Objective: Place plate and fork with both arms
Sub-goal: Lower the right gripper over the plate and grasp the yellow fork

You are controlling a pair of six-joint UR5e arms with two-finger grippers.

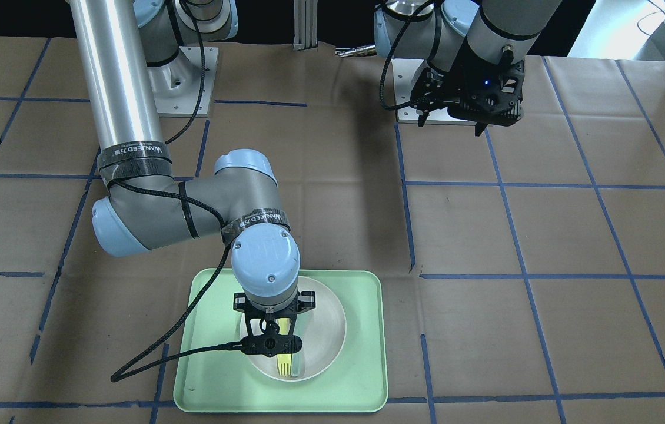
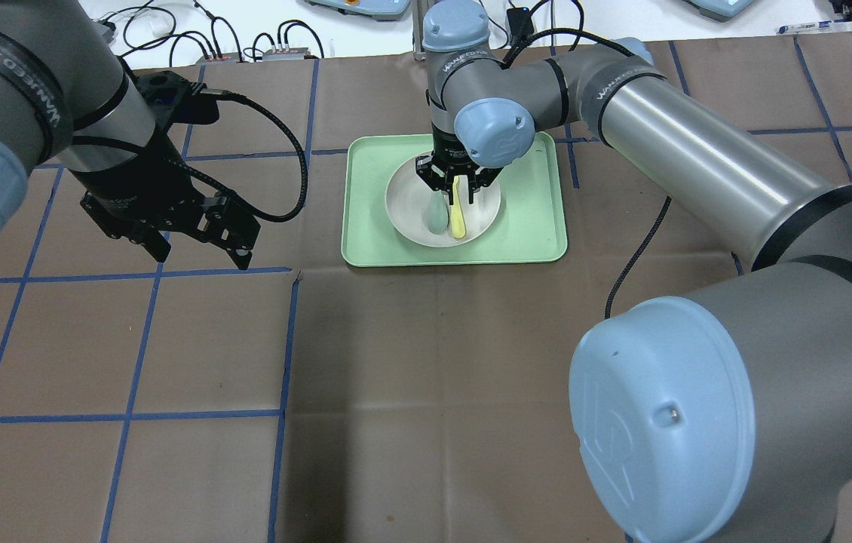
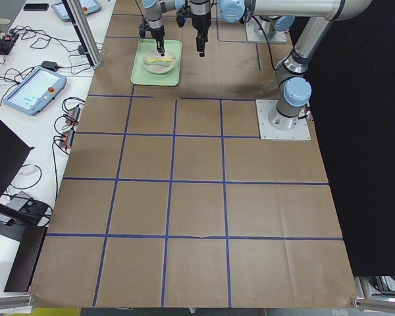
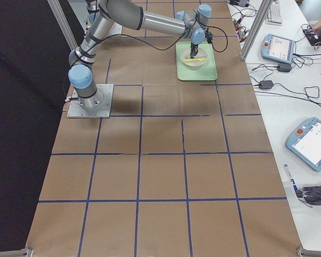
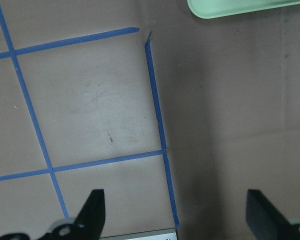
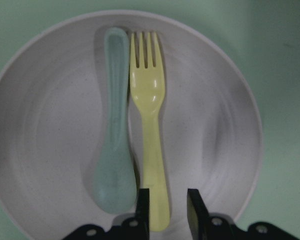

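Observation:
The off-white plate (image 6: 50, 140) sits in the mint-green tray (image 1: 362, 353). The pale-yellow fork (image 6: 150, 125) lies flat on the plate, and beside it lies a grey-green spoon (image 6: 115, 140). My right gripper (image 6: 168, 210) hangs over the plate, its jaws narrowly open astride the end of the fork's handle. One finger is at the handle's edge and the other stands a little apart. In the overhead view the right gripper (image 2: 458, 192) covers the fork (image 2: 458, 219) at its tines. My left gripper (image 2: 200, 256) is wide open and empty above bare table, left of the tray.
Brown paper with a blue tape grid covers the table (image 2: 426, 339). The tray's corner (image 5: 240, 7) shows at the top of the left wrist view. The right arm's cable (image 1: 150, 359) loops over the tray's edge. Cables and teach pendants (image 3: 33, 92) lie beyond the table.

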